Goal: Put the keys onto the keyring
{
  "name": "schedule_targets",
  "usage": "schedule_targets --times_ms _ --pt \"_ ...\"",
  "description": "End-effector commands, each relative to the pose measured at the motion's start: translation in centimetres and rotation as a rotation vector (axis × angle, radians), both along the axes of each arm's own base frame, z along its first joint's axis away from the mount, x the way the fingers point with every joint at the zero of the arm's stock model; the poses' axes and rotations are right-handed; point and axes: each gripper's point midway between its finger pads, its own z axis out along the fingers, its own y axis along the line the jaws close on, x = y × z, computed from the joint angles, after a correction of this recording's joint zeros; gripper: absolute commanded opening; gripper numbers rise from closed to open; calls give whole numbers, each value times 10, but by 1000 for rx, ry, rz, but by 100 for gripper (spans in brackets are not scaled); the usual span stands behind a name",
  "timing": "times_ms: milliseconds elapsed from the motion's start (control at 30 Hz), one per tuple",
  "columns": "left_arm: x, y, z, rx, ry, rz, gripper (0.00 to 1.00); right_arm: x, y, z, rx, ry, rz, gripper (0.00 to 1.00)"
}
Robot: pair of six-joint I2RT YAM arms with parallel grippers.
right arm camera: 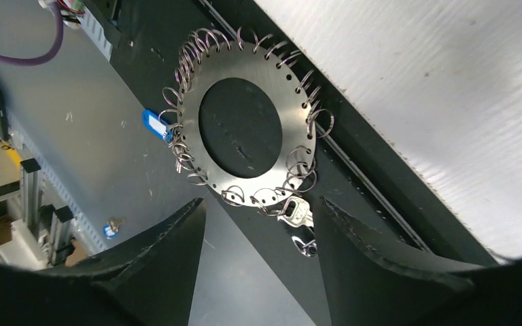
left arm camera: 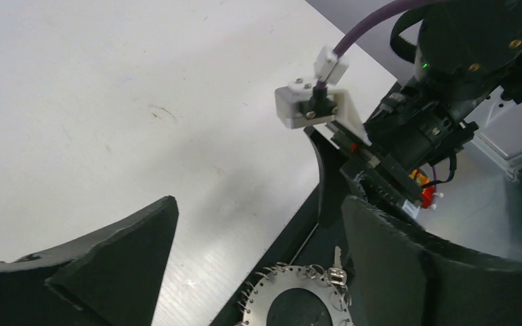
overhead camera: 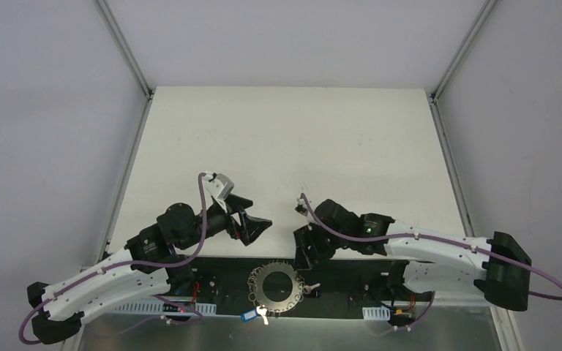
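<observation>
The keyring [overhead camera: 275, 285] lies flat on the dark strip [overhead camera: 351, 272] at the near edge of the white tabletop [overhead camera: 285, 139], between the two arms. A blue-tagged key [overhead camera: 249, 316] touches its wire loops, and a silver key [right arm camera: 298, 214] lies at the loops too. The left claw [overhead camera: 256, 216] and the right claw [overhead camera: 305, 247] both stand open and hold nothing.

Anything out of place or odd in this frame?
The keyring lies off the white table, on the dark strip along its near edge; the blue-tagged key sits beside it, nearer still. Nothing looks damaged or spilled.
</observation>
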Motion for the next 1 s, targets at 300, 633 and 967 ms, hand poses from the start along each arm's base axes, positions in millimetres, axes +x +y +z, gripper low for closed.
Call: schedule_targets --times_ms 300,633,967 --pt "-2 3 5 -38 21 12 99 7 33 -44 -5 94 -65 62" --pt "-2 3 2 -24 24 15 99 19 41 -75 -50 -15 -50 61" --pt "0 0 0 -13 36 15 99 3 50 -85 -35 -12 25 61"
